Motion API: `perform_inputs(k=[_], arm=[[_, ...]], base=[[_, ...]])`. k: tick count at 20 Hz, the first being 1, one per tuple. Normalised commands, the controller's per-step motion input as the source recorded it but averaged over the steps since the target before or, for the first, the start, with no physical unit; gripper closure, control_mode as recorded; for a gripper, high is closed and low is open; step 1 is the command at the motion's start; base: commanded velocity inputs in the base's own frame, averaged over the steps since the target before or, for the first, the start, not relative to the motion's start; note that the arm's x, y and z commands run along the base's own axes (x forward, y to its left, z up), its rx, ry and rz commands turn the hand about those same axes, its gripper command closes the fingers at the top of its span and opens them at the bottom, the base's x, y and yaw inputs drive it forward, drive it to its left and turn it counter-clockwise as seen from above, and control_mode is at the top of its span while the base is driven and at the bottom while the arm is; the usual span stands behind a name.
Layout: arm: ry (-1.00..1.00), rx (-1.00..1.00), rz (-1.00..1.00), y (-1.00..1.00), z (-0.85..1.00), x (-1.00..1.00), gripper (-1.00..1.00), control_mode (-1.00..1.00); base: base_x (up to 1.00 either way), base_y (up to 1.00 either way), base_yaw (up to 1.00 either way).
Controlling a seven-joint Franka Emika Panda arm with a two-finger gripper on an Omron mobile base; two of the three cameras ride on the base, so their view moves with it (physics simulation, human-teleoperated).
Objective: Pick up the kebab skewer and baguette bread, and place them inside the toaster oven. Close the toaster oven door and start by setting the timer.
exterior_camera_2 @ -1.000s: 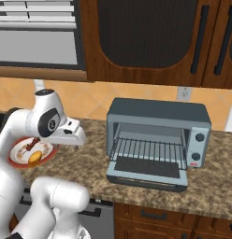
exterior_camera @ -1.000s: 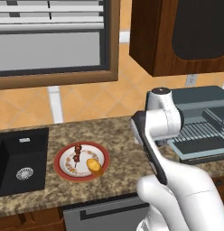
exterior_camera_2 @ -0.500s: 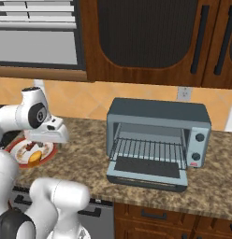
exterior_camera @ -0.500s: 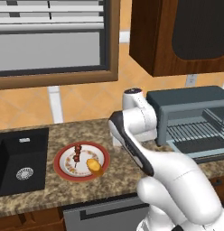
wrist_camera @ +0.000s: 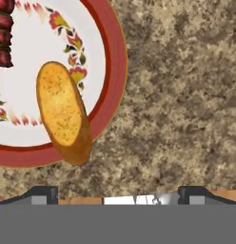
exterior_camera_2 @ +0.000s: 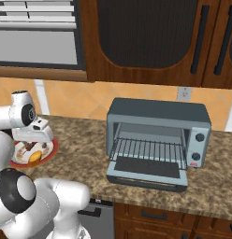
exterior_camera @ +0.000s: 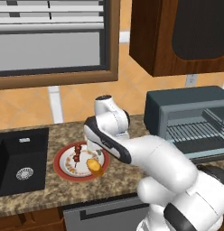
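— Where's the food right now?

— Both pieces are on the red-rimmed plate [exterior_camera: 64,169] on the granite tabletop [exterior_camera_2: 80,140], between the black sink [exterior_camera: 21,158] and the toaster oven [exterior_camera_2: 157,140]. The kebab skewer [exterior_camera: 77,152] lies toward the back of the plate. The baguette bread [wrist_camera: 63,112] lies nearer the front, one end reaching over the red rim.

— And the arm?

— Bent low over the plate's right side. From the hand camera the two fingers [wrist_camera: 41,194] stand spread wide, one tip at each side, with bare stone between them. Nothing is in their grasp. The bread sits just ahead of the left tip, and only the dark red chunks of the skewer peek in at the far corner.

— The oven?

— Well off to the right on the same tabletop. The toaster oven door [exterior_camera_2: 148,175] is dropped flat in front, so the wire rack [exterior_camera_2: 148,150] inside shows plainly.
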Motion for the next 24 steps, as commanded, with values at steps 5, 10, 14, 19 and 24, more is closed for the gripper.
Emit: perform_inputs(k=[5, 10, 14, 19, 24], arm=[[0.07, 0.0, 0.0, 0.78, -0.22, 0.5, -1.0, -1.0], [0.01, 0.0, 0.0, 0.26, -0.34, 0.15, -1.0, -1.0], [0.0, 0.0, 0.0, 0.0, -0.46, 0.0, -1.0, -1.0], [0.0, 0.01, 0.0, 0.0, -0.43, 0.0, -1.0, -1.0], [-0.01, 0.01, 0.0, -0.01, -0.33, 0.0, -1.0, -1.0]], base=[[0.0, 0.0, 0.0], [0.0, 0.0, 0.0], [0.0, 0.0, 0.0], [0.0, 0.0, 0.0], [0.0, 0.0, 0.0]])
